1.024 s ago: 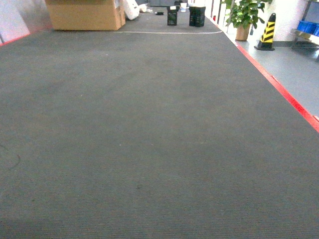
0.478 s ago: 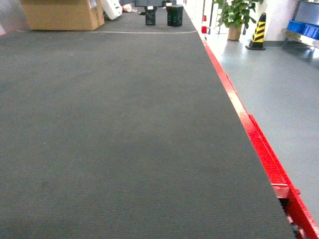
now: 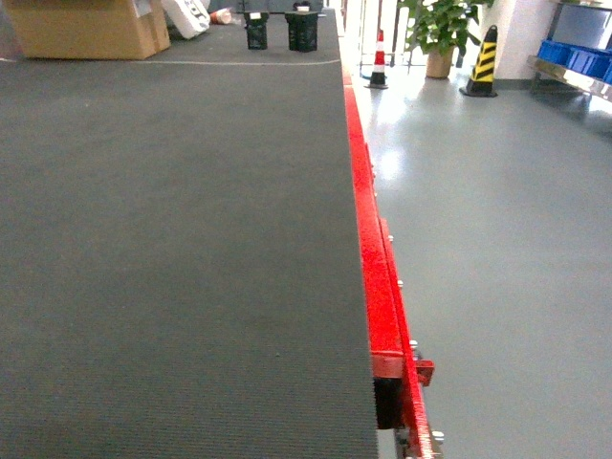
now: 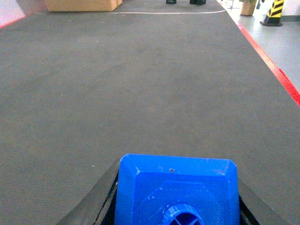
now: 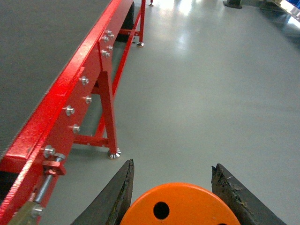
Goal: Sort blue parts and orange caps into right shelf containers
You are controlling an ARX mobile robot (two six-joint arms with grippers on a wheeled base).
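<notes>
Blue crates (image 3: 574, 54): far ahead of both my grippers, up at the right edge of the head view on a metal shelf; they are too distant for me to see what is in them.
Cardboard box (image 3: 84, 27): far ahead and to the left of my jaws, at the far end of the belt; whether it holds anything I cannot tell.
Belt (image 3: 172, 249): a dark grey ribbed conveyor surface running forward under my left gripper, wide and flat.
Red frame (image 3: 375, 268): the belt's edge rail, to the left of my right gripper, with silver bolt heads and red legs standing on the floor.
Floor (image 3: 497, 239): pale grey and glossy, beneath and ahead of my right gripper.
Potted plant (image 3: 438, 29) and striped cones (image 3: 483, 62): well ahead, near the far wall.
Left gripper (image 4: 176, 206): my jaws are clamped on a blue part (image 4: 176, 187), one black finger against each side, knob end facing my wrist camera.
Right gripper (image 5: 178, 197): my jaws sit closed around an orange cap (image 5: 180, 206), its flat holed top towards the camera, held over the floor just right of the frame.
</notes>
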